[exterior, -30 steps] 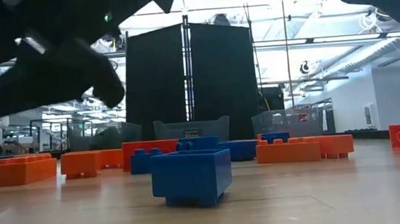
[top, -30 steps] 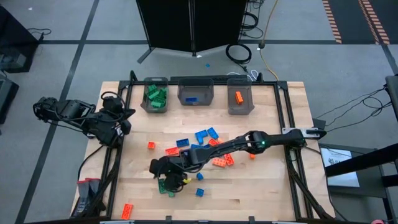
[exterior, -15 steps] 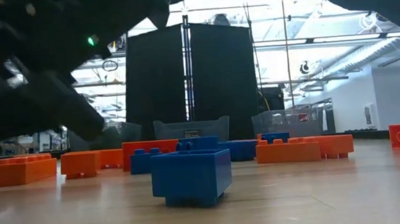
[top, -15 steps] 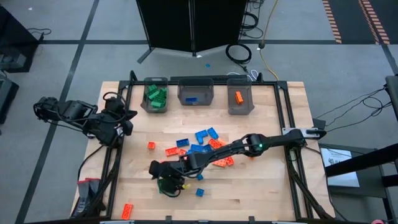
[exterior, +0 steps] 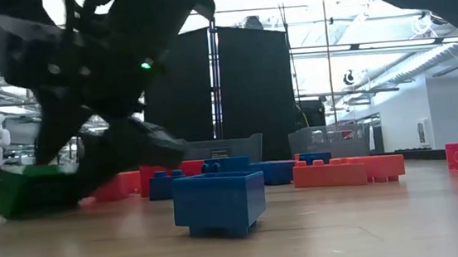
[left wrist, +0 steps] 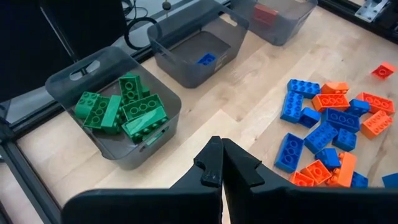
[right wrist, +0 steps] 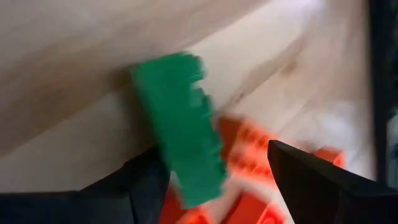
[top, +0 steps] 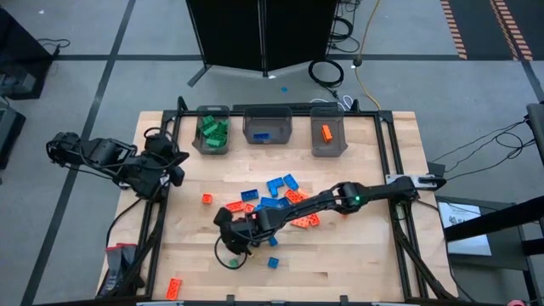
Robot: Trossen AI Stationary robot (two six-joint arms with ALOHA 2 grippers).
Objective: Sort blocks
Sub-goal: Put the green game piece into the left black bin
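My right gripper (top: 231, 252) reaches across the table to its near left part and stands open over a green block (top: 231, 262), fingers slanting down. In the right wrist view the green block (right wrist: 180, 124) lies on the wood between the two fingers, close against one finger (right wrist: 146, 180) and well apart from the other (right wrist: 311, 180). In the low view it (exterior: 31, 192) sits on the table under the dark gripper. My left gripper (left wrist: 219, 146) is shut and holds nothing, raised at the table's left edge (top: 172, 166). My right gripper comes at the green block from above on a slant, with the block's near end (right wrist: 199, 186) between its open fingers. That end lies right beside one finger; whether the finger touches it I cannot tell, as the picture is smeared. The block stays on the table.
Three grey bins stand along the far edge: one with green blocks (top: 196, 140), one with a blue block (top: 276, 123), one with an orange block (top: 333, 144). A heap of blue and orange blocks (top: 280, 200) lies mid-table. A single blue block (top: 273, 263) lies right of the gripper.
My right gripper has sunk toward the table, shifted a little toward the right edge and turned at the wrist, its fingers now around the green block. In the low view the green block has come in from the picture's left edge, toward the blue block.
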